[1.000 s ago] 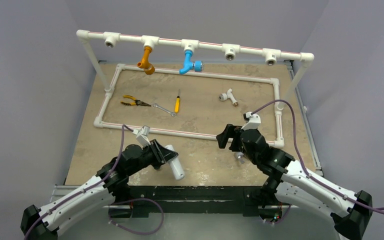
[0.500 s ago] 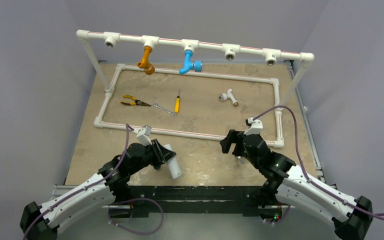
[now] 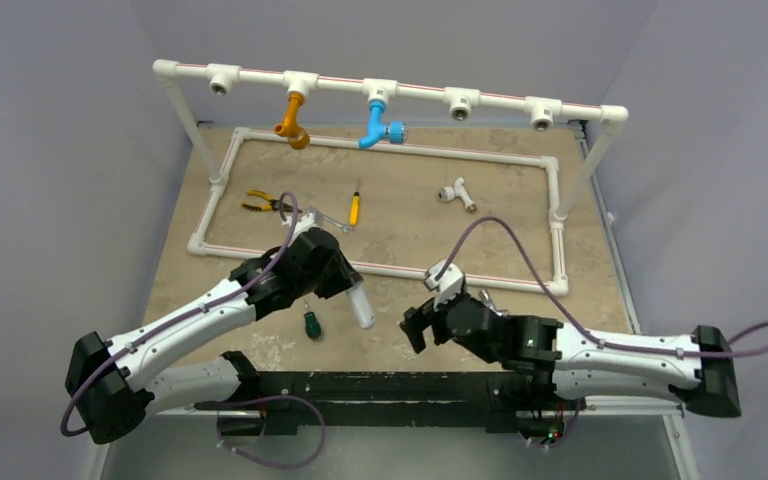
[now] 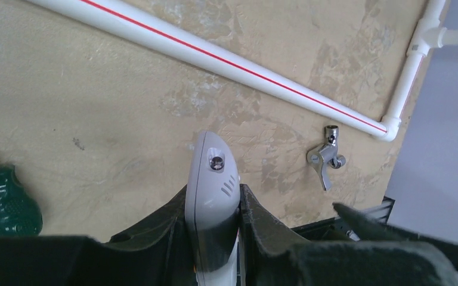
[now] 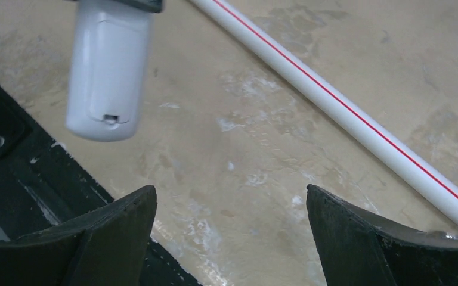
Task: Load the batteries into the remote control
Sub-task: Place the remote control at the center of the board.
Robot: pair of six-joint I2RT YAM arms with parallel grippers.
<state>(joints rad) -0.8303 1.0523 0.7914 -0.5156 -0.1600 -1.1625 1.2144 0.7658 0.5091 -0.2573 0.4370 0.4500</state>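
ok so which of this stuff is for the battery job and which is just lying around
For the job: remote control, held by left gripper; batteries not in view.
Lying about: green screwdriver, pliers, wrench, yellow screwdriver, pipe tee.

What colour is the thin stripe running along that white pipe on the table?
Red. The white pipe shows it best in the left wrist view.

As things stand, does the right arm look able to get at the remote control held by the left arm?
Probably yes. The remote control juts free beyond the left fingers, and the right fingers stand open just short of its end, with nothing between them.
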